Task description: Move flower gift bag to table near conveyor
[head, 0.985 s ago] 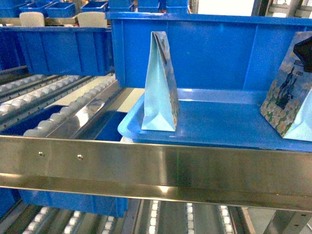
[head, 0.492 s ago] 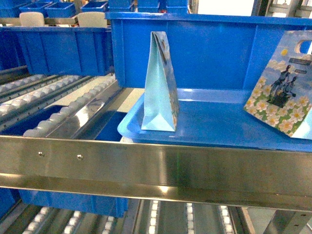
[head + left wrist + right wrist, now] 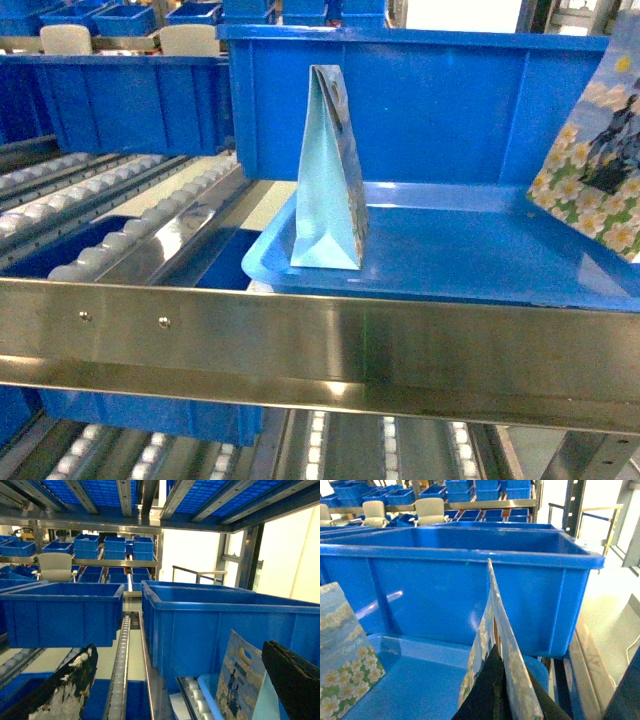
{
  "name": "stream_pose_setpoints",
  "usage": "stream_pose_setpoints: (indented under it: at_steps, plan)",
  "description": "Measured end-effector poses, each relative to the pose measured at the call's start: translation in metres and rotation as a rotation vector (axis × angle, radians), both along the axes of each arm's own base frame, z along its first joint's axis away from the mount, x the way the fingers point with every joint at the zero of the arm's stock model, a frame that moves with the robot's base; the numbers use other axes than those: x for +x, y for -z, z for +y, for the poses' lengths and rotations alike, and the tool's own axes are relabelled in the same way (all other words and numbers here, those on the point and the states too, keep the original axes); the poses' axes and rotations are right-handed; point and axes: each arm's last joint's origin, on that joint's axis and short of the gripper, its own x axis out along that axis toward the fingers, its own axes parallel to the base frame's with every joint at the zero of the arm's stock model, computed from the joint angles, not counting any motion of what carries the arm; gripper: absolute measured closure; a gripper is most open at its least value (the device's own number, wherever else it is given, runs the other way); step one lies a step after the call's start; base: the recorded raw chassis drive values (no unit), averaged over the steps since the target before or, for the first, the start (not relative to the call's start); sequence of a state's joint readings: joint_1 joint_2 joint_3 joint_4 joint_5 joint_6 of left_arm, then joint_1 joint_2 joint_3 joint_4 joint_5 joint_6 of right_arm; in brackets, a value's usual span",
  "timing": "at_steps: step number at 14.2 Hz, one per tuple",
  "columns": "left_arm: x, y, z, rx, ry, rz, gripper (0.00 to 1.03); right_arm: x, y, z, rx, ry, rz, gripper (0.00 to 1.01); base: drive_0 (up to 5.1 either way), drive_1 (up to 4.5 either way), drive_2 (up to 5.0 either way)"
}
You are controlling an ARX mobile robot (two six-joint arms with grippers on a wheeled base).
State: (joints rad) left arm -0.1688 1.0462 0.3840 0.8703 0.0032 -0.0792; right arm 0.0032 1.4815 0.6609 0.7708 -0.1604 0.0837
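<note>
Flower gift bag: light, crushable paper; right gripper pinches top edge near handle. Left gripper spread, empty.

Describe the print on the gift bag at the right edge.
White-yellow flowers on green below a dark figure on the gift bag; head view.

Blue bin wall behind tray

The flower gift bag I hold shows white-yellow blooms on green under pale sky blue. The other bag is plain light blue on its side panel. Tray and bins are saturated blue.
</note>
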Motion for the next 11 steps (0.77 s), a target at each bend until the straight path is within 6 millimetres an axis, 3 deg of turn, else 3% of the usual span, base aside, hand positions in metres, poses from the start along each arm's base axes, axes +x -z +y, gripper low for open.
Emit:
stream_pose_setpoints:
  at_steps: [5,6,11]
  plan:
    - [0.000,0.000,0.000,0.000,0.000,0.000,0.05,-0.057,-0.039,-0.010,0.038,0.050,-0.163,0.99,0.0,0.00,0.0]
    - [0.000,0.000,0.000,0.000,0.000,0.000,0.05,-0.079,-0.040,-0.009,0.052,0.044,-0.181,0.99,0.0,0.00,0.0]
    - [0.000,0.000,0.000,0.000,0.000,0.000,0.05,-0.140,-0.032,-0.020,0.038,0.074,-0.189,0.99,0.0,0.00,0.0]
